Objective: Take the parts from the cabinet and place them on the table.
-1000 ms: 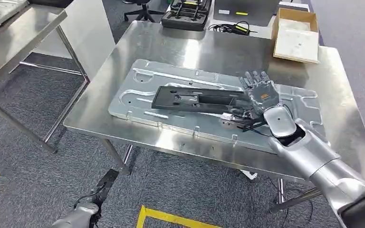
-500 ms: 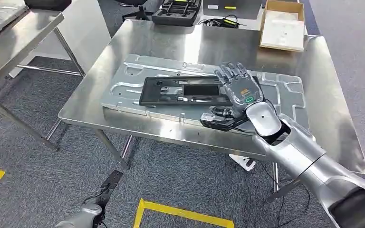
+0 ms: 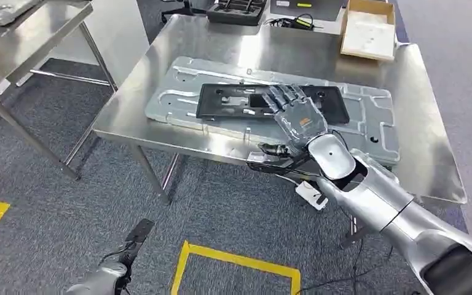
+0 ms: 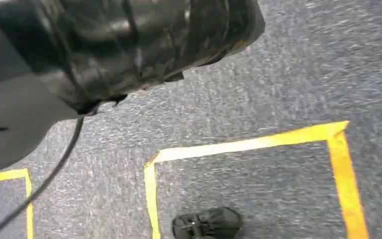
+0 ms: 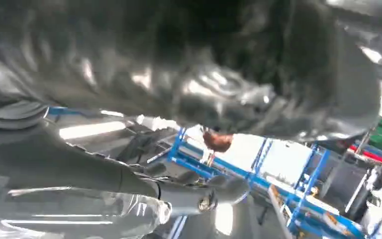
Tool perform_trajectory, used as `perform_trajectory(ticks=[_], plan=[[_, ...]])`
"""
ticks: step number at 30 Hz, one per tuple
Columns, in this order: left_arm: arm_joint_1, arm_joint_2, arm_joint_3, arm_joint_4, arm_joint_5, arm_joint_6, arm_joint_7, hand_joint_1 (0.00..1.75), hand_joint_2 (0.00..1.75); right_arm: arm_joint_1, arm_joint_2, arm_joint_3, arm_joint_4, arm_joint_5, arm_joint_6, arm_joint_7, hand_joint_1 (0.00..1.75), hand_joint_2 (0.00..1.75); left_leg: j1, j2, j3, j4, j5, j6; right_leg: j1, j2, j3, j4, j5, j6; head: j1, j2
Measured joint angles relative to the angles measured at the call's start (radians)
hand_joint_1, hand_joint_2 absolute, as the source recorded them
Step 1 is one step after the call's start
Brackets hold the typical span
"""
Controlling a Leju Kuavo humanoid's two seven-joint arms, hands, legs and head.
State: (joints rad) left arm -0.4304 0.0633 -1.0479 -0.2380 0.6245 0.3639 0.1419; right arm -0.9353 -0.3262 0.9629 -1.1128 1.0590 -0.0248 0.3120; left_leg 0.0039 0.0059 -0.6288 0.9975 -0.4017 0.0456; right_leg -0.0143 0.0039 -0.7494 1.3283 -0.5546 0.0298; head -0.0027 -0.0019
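right robot hand [image 3: 296, 117] now nearer (over black part [image 3: 233, 101])

Partly hidden behind the right hand [image 3: 295, 117]: middle of the black part [image 3: 221, 102]. Cut by the top edge: cardboard box [image 3: 369, 31]. Cut at lower left: left hand [image 3: 123, 255] (fingers too small to read). Heavily blurred in the right wrist view.

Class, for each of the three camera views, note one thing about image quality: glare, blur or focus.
Head view: sharp, with pale glare patches on the steel table. Left wrist view: the carpet is slightly soft, the yellow floor tape readable. Right wrist view: heavily blurred close up, bright reflections throughout.
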Motion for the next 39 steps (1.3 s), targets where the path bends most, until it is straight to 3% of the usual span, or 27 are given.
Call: perform_trajectory(ticks=[1, 3, 4, 5, 9, 10, 11, 13, 14, 16, 18, 19, 20, 21, 24, 25, 26, 28, 29, 30, 31, 33, 34, 35, 36, 38, 39], plan=[[0.002, 0.0, 0.002, 0.0, -0.002, -0.002, 0.0, 0.0, 0.0, 0.003, 0.0, 0.003, 0.0, -0.005, -0.002, 0.0, 0.0, 0.0, 0.002, 0.0, -0.018, 0.005, 0.01, -0.003, -0.003, 0.0, 0.025, -0.012, 0.038, 0.003, 0.0, 0.0], [0.004, -0.001, 0.003, 0.0, -0.003, -0.003, 0.0, 0.0, 0.0, 0.006, 0.0, 0.004, -0.006, -0.007, -0.006, -0.001, 0.0, 0.0, 0.005, 0.0, -0.05, 0.02, 0.024, -0.012, -0.009, 0.0, 0.118, -0.127, 0.099, 0.007, 0.0, 0.0], [0.004, -0.001, 0.004, 0.0, -0.004, -0.003, 0.0, 0.0, 0.0, 0.005, 0.0, 0.004, -0.011, -0.008, -0.009, 0.0, 0.0, 0.0, 0.005, 0.0, -0.063, 0.033, 0.028, -0.018, -0.011, -0.001, 0.168, -0.206, 0.076, 0.009, 0.0, 0.0], [0.003, -0.001, 0.007, 0.0, -0.005, -0.003, 0.0, 0.0, 0.0, 0.004, 0.002, 0.004, -0.016, -0.009, -0.012, -0.001, 0.0, 0.0, 0.0, 0.0, -0.078, 0.044, 0.032, -0.024, 0.0, 0.001, 0.208, -0.272, 0.041, 0.006, 0.001, 0.0], [0.006, 0.002, 0.009, 0.0, -0.008, -0.005, 0.0, 0.0, 0.0, 0.026, 0.002, 0.004, -0.027, -0.063, -0.04, 0.0, 0.0, 0.0, 0.002, -0.004, -0.09, 0.038, 0.065, -0.046, -0.001, -0.001, 0.19, -0.278, 0.058, -0.028, -0.001, 0.0], [0.009, 0.001, 0.01, 0.0, -0.009, -0.007, -0.001, 0.0, 0.0, 0.035, 0.001, 0.002, -0.033, -0.085, -0.051, 0.0, 0.0, 0.0, 0.008, -0.004, -0.1, 0.053, 0.031, -0.053, -0.004, -0.002, 0.18, -0.28, 0.072, -0.038, -0.001, 0.0], [0.011, 0.0, 0.01, 0.0, -0.013, -0.009, -0.002, 0.0, 0.0, 0.045, 0.001, -0.004, -0.043, -0.112, -0.067, 0.0, 0.0, 0.0, 0.008, -0.003, -0.12, 0.103, -0.034, -0.058, -0.004, -0.002, 0.165, -0.28, 0.084, -0.047, -0.005, 0.0], [0.011, 0.0, 0.011, 0.0, -0.017, -0.014, -0.003, 0.0, 0.0, 0.071, 0.001, -0.018, -0.063, -0.149, -0.105, -0.007, 0.0, 0.0, 0.01, -0.003, -0.153, 0.248, -0.143, -0.065, -0.003, -0.002, 0.139, -0.28, 0.105, -0.052, -0.007, 0.0], [0.011, 0.0, 0.011, 0.0, -0.019, -0.016, -0.003, 0.0, 0.0, 0.088, 0.001, -0.026, -0.07, -0.17, -0.136, -0.012, 0.0, 0.0, 0.01, -0.003, -0.162, 0.311, -0.164, -0.066, -0.002, -0.001, 0.126, -0.279, 0.116, -0.051, -0.008, 0.0], [0.012, 0.0, 0.012, 0.0, -0.026, -0.02, -0.003, 0.0, 0.0, 0.131, 0.001, -0.047, -0.085, -0.205, -0.209, -0.025, 0.0, 0.0, 0.01, -0.003, -0.135, 0.345, -0.122, -0.063, 0.001, -0.001, 0.096, -0.277, 0.138, -0.05, -0.007, 0.0], [0.012, 0.0, 0.013, 0.0, -0.033, -0.022, -0.007, 0.0, 0.0, 0.162, 0.001, -0.067, -0.1, -0.224, -0.267, -0.04, 0.0, 0.0, 0.009, -0.004, -0.038, 0.24, -0.063, -0.051, 0.004, -0.001, 0.068, -0.277, 0.16, -0.047, -0.008, 0.0], [0.01, 0.0, 0.013, 0.0, -0.036, -0.022, -0.01, 0.0, 0.0, 0.173, 0.001, -0.077, -0.108, -0.233, -0.291, -0.048, 0.0, 0.0, 0.007, -0.006, 0.029, 0.16, -0.074, -0.042, 0.004, 0.0, 0.063, -0.276, 0.169, -0.044, -0.008, 0.0], [0.008, 0.0, 0.013, 0.0, -0.038, -0.021, -0.012, 0.0, 0.0, 0.19, 0.001, -0.095, -0.121, -0.256, -0.324, -0.062, 0.0, 0.0, 0.0, -0.008, 0.094, 0.068, -0.123, -0.033, 0.007, 0.0, 0.057, -0.278, 0.176, -0.037, -0.007, 0.0], [0.006, -0.001, 0.014, 0.0, -0.039, -0.019, -0.017, 0.0, 0.0, 0.21, 0.002, -0.117, -0.127, -0.285, -0.36, -0.078, 0.0, 0.0, -0.003, -0.009, 0.109, 0.026, -0.134, -0.032, 0.004, -0.004, 0.057, -0.281, 0.186, -0.031, -0.004, 0.0], [0.009, -0.006, 0.024, 0.0, -0.045, -0.013, -0.025, 0.0, 0.0, 0.289, 0.02, -0.181, -0.148, -0.408, -0.458, -0.149, 0.0, 0.0, -0.009, -0.01, 0.091, 0.009, -0.096, -0.016, 0.005, -0.004, 0.058, -0.312, 0.226, -0.01, -0.006, 0.0], [0.011, -0.011, 0.024, 0.0, -0.048, -0.012, -0.028, 0.0, 0.0, 0.325, 0.022, -0.2, -0.149, -0.443, -0.481, -0.175, 0.0, 0.0, 0.001, -0.002, 0.09, -0.002, -0.077, -0.008, 0.001, -0.001, 0.052, -0.303, 0.199, -0.008, -0.006, 0.0], [0.012, -0.013, 0.026, -0.001, -0.048, -0.01, -0.028, 0.0, 0.0, 0.354, 0.026, -0.214, -0.15, -0.472, -0.494, -0.196, 0.0, 0.0, 0.001, -0.004, 0.078, -0.009, -0.064, 0.001, 0.004, -0.002, 0.041, -0.27, 0.137, -0.006, -0.003, 0.0], [0.012, -0.015, 0.027, -0.001, -0.056, -0.006, -0.03, 0.0, 0.0, 0.403, 0.042, -0.243, -0.148, -0.573, -0.5, -0.246, 0.0, 0.0, 0.0, -0.003, 0.044, -0.006, -0.038, 0.009, 0.003, -0.002, 0.011, -0.129, 0.011, -0.005, 0.0, 0.0], [0.013, -0.018, 0.027, -0.001, -0.058, -0.005, -0.03, 0.0, 0.0, 0.426, 0.05, -0.262, -0.144, -0.626, -0.5, -0.269, 0.0, 0.0, -0.001, -0.004, 0.028, -0.004, -0.027, 0.01, 0.003, -0.002, 0.004, -0.065, -0.017, -0.004, -0.001, 0.0], [0.014, -0.021, 0.028, -0.001, -0.062, -0.005, -0.03, 0.0, 0.0, 0.449, 0.059, -0.284, -0.133, -0.68, -0.5, -0.297, 0.0, 0.0, -0.002, -0.004, 0.009, -0.001, -0.016, 0.01, 0.003, -0.002, 0.006, -0.021, -0.012, -0.002, 0.0, 0.0], [0.015, -0.024, 0.029, -0.001, -0.068, -0.005, -0.029, 0.0, 0.0, 0.469, 0.068, -0.304, -0.117, -0.733, -0.5, -0.323, 0.0, 0.0, -0.002, -0.004, -0.008, 0.004, -0.006, 0.009, 0.003, -0.002, 0.023, -0.016, 0.018, -0.001, 0.0, 0.0], [0.017, -0.029, 0.031, -0.001, -0.076, -0.005, -0.029, 0.0, 0.0, 0.505, 0.087, -0.342, -0.074, -0.831, -0.496, -0.387, 0.0, 0.0, 0.0, -0.004, -0.048, 0.018, 0.012, 0.003, 0.0, -0.003, 0.113, -0.109, 0.089, 0.0, 0.0, 0.0], [0.017, -0.03, 0.031, -0.001, -0.079, -0.005, -0.029, 0.0, 0.0, 0.516, 0.097, -0.359, -0.052, -0.882, -0.494, -0.416, 0.0, 0.0, 0.0, -0.004, -0.064, 0.028, 0.019, -0.002, -0.001, -0.003, 0.173, -0.185, 0.084, -0.001, 0.0, 0.0], [0.016, -0.032, 0.033, -0.001, -0.083, -0.005, -0.027, 0.0, 0.0, 0.523, 0.107, -0.373, -0.025, -0.925, -0.494, -0.445, 0.0, 0.0, -0.004, -0.004, -0.079, 0.036, 0.025, -0.009, 0.002, -0.003, 0.219, -0.266, 0.035, -0.003, 0.001, 0.0], [0.016, -0.032, 0.04, -0.001, -0.089, -0.006, -0.024, 0.0, 0.0, 0.535, 0.118, -0.39, 0.004, -0.968, -0.495, -0.472, 0.0, 0.0, -0.005, -0.001, -0.084, 0.04, 0.033, -0.013, 0.007, 0.002, 0.234, -0.299, 0.023, -0.011, -0.006, 0.0], [0.013, -0.033, 0.045, -0.001, -0.094, -0.012, -0.016, 0.0, 0.0, 0.559, 0.14, -0.414, 0.068, -1.045, -0.494, -0.502, 0.0, 0.0, -0.003, -0.002, -0.085, 0.03, 0.057, -0.024, 0.013, 0.002, 0.221, -0.295, 0.036, -0.016, -0.002, 0.0], [0.014, -0.033, 0.046, -0.001, -0.098, -0.016, -0.01, 0.0, 0.0, 0.572, 0.148, -0.425, 0.101, -1.083, -0.49, -0.517, 0.0, 0.0, -0.007, -0.005, -0.09, 0.028, 0.068, -0.031, 0.004, 0.0, 0.21, -0.302, 0.049, -0.025, -0.004, 0.0]])
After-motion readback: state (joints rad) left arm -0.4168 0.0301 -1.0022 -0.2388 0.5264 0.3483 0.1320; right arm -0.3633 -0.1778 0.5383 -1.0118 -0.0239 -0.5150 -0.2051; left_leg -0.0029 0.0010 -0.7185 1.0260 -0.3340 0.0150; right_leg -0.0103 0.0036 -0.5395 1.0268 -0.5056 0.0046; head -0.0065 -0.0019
